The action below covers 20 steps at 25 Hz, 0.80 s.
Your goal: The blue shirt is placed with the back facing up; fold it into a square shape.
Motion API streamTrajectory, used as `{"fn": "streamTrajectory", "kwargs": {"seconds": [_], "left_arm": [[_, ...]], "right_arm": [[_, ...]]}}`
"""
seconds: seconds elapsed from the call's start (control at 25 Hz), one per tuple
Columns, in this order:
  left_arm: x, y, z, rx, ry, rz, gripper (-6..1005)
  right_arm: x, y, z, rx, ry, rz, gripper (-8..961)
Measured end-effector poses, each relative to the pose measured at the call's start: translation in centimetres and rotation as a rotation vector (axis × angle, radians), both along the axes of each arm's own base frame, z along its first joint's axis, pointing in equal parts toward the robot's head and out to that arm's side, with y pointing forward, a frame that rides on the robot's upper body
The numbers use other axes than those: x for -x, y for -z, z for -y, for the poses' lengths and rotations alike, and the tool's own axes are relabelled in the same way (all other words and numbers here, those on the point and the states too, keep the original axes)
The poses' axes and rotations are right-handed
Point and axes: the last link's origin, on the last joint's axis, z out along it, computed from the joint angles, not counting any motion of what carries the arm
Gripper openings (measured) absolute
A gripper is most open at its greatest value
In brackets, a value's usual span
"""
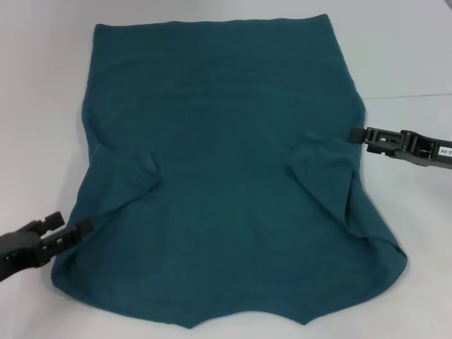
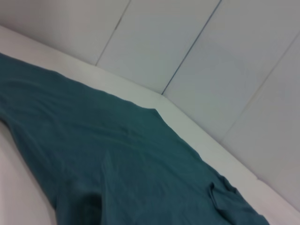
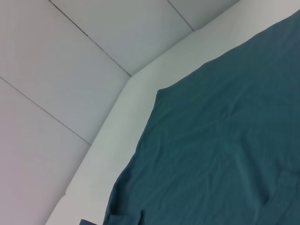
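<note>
The blue shirt (image 1: pixel 226 183) is lying spread on the white table (image 1: pixel 42 85), sleeves folded inward. The left gripper (image 1: pixel 83 226) and right gripper (image 1: pixel 355 134) are at its opposite side edges; the left one's fingers are open, not clamping fabric; whether the right one's fingers are clamping fabric cannot be told.

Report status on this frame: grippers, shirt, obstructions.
Left gripper at shirt's near-left edge, right gripper at its right edge. Shirt flat, both sleeves folded inward. Nothing in the way.
</note>
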Motion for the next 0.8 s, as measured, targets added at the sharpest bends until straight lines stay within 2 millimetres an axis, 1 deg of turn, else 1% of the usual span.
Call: {"fn": "streamTrajectory", "kwargs": {"seconds": [0.44, 0.48, 0.8], "left_arm": [[2.0, -0.3, 1.5, 0.032, -0.095, -0.022, 887], [2.5, -0.5, 1.9, 0.033, -0.116, -0.024, 887], [3.4, -0.6, 2.7, 0.047, -0.161, -0.034, 888]], "right_arm": [[-0.2, 0.2, 0.2, 0.004, 0.008, -0.006, 872], [-0.2, 0.2, 0.2, 0.004, 0.008, -0.006, 872], [-0.2, 0.2, 0.2, 0.002, 0.007, -0.006, 874]]}}
